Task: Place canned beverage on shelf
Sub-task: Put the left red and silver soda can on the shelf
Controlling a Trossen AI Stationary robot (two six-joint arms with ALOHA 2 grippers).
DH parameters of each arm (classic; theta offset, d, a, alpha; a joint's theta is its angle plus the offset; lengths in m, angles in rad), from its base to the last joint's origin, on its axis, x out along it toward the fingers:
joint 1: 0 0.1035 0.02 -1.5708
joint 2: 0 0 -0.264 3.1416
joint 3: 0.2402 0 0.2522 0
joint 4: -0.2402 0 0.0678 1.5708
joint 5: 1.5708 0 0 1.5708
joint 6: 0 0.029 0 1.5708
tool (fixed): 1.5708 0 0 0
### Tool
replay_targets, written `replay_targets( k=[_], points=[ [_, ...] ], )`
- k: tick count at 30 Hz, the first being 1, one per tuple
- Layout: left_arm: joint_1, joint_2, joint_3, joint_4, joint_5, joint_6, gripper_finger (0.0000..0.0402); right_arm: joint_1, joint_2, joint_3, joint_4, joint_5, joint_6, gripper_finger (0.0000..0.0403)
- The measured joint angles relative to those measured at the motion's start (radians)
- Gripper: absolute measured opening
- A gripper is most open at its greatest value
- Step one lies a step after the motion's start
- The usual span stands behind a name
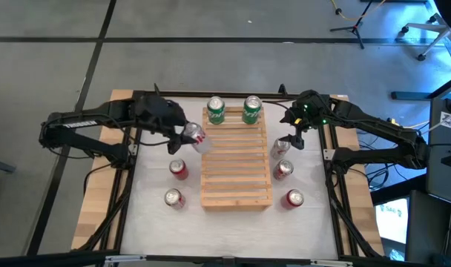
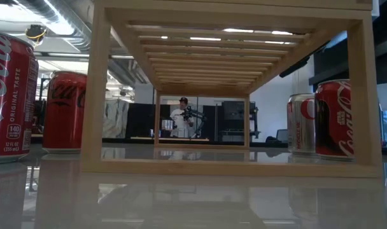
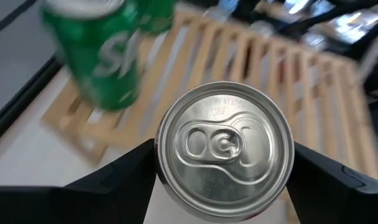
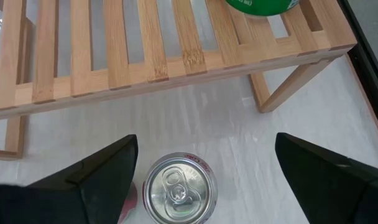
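Left gripper [image 1: 190,138] fingers [image 3: 124,171] clamp silver-topped can [image 3: 224,147] at shelf [image 1: 236,167] left edge, can tilted, long axis leaning, lid toward wrist camera. Right gripper [image 1: 288,142] fingers spread wide above upright can [image 4: 179,190] on desk [image 1: 151,208] (2 green cans [image 1: 216,110] on shelf).

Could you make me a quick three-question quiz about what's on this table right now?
1. How many green cans stand on the shelf?
2. True or false: the left gripper holds a can at the shelf's edge.
3. The right gripper is: A) clamped on a green can, B) open above a silver-topped can on the table.

Key: 1. Two. 2. True. 3. B.
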Motion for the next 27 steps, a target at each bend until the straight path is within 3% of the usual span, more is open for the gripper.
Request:
replay_targets(
  k=[7,19,27],
  points=[
    [0.0,0.008,0.0,0.008,-0.009,0.018,0.0286,0.0,0.0,0.0,0.0,0.0,0.0,0.0376],
    [0.004,0.087,0.0,0.223,0.067,0.018,0.0286,0.0,0.0,0.0,0.001,0.0,0.0,0.0376],
    [0.033,0.143,0.0,0.253,0.082,0.021,0.0286,0.0,0.0,0.0,0.001,0.0,0.0,0.0376]
  ],
)
